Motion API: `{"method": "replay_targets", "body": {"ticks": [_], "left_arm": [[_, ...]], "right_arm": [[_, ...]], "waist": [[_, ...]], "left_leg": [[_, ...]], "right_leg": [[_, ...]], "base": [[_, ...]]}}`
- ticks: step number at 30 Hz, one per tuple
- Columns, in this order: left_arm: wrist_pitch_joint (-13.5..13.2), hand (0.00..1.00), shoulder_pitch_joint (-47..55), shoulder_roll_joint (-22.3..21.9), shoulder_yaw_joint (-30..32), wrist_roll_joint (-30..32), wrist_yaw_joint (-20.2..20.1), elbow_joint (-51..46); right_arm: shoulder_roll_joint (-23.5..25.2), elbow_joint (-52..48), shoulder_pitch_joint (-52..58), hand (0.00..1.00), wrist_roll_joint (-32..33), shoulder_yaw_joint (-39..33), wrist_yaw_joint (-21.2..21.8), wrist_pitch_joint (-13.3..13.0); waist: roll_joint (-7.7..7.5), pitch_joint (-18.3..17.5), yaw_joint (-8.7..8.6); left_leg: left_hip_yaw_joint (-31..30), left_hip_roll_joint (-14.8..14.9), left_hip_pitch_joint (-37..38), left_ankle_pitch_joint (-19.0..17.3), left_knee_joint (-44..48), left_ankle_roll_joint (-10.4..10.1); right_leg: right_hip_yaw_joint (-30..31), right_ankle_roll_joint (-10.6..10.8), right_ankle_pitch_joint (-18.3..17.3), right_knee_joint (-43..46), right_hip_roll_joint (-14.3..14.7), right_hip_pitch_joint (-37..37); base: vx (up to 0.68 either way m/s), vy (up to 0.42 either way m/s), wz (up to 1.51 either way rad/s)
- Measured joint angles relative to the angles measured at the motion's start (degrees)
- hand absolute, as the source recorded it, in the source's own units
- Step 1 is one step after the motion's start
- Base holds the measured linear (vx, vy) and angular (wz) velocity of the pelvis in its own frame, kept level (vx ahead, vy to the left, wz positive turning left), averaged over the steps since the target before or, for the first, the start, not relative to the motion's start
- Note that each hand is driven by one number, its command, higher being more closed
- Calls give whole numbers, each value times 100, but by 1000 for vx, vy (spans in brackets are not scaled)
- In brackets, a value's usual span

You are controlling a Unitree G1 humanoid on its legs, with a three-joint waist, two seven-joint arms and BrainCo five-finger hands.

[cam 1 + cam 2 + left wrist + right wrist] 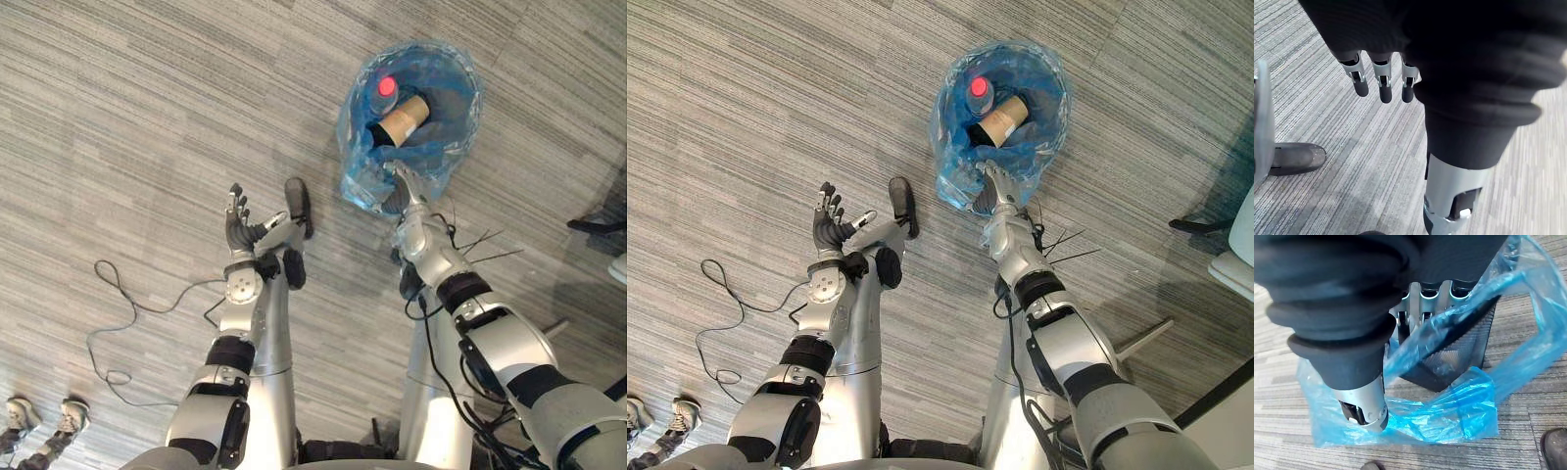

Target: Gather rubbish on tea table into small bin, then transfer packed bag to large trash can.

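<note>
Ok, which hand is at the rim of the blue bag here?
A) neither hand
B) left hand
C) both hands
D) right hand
D: the right hand is at the blue bag near its rim, while the left hand hangs apart over the carpet, fingers straight.

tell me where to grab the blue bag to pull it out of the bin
Probably best to pinch the loose plastic of the blue bag folded over the near rim of the black mesh bin, coming from above on the robot's side, where the right robot hand sits. The plastic hangs slack outside the rim there, while the bottle and cardboard tube lie further in.
</note>
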Motion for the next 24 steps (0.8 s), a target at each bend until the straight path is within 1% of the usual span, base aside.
{"method": "replay_targets", "body": {"ticks": [6,9,11,14,15,16,17,18,19,20,21,22,24], "left_arm": [[17,0,0,6,0,-1,-2,-3],[46,0,0,3,0,1,-2,-10],[105,0,1,1,6,6,-2,-13],[265,0,33,-39,8,21,-5,28],[338,0,136,-82,11,49,-9,44],[352,0,191,-94,14,60,-11,37],[391,0,281,-114,4,84,-47,20],[446,0,401,-126,-4,123,-127,4],[476,0,462,-123,-29,123,-136,-6],[536,0,631,-116,-54,147,-174,-83],[538,0,731,-99,-53,176,-207,-121],[552,0,970,-39,-51,236,-263,-159],[589,0,1207,18,-54,254,-313,-178]], "right_arm": [[-44,-88,69,100,212,-9,90,-15],[-39,-311,149,100,262,-41,91,-28],[-33,-516,223,100,332,-51,92,-46],[32,-1020,476,100,609,-119,93,-79],[171,-1449,748,100,956,-317,93,-114],[216,-1593,844,100,1109,-344,103,-137],[291,-1831,1020,100,1497,-406,143,-236],[406,-2131,1275,100,2021,-488,240,-338],[450,-2238,1403,100,2243,-510,274,-383],[552,-2394,1689,100,2876,-529,459,-521],[634,-2453,1807,100,3127,-545,540,-548],[841,-2596,2166,100,3688,-545,760,-639],[1018,-2652,2518,100,4342,-528,1036,-734]], "waist": [[3,-2,1],[4,-3,6],[5,-3,4],[5,-3,-3],[4,-4,-4],[5,-6,-9],[5,-8,-17],[4,-11,-28],[4,-11,-33],[-21,-29,-26],[-48,-46,-24],[-125,-117,-25],[-193,-270,-24]], "left_leg": [[-35,6,2,-15,34,-22],[-35,6,20,-15,34,-22],[-34,7,58,-13,32,-21],[-33,12,260,5,5,8],[-35,9,526,5,-74,6],[-41,9,631,5,-108,4],[-48,7,806,-3,-173,-19],[-54,7,1071,-19,-305,-23],[-44,8,1233,-13,-395,-31],[16,22,1583,5,-611,-58],[64,38,1765,20,-713,-79],[121,52,2172,50,-945,-123],[129,55,2476,91,-1134,-155]], "right_leg": [[-37,-1,1,5,1,42],[-36,-1,2,5,1,59],[-35,-2,2,5,1,92],[-47,-11,-3,-15,6,294],[-73,-26,-13,-83,6,570],[-90,-31,-15,-119,7,676],[-116,-38,-19,-179,7,862],[-165,-62,-28,-308,6,1146],[-191,-68,-25,-391,4,1315],[-230,-79,-19,-571,-1,1657],[-247,-86,-15,-655,-4,1828],[-305,-104,-3,-864,-4,2229],[-365,-123,12,-1062,10,2549]], "base": [[0,0,0],[0,0,0],[0,0,0],[0,-13,2],[4,-36,5],[2,-38,7],[2,-50,8],[6,-58,11],[17,-87,17],[27,-78,16],[81,-139,17],[71,-101,9],[102,-107,6]]}}
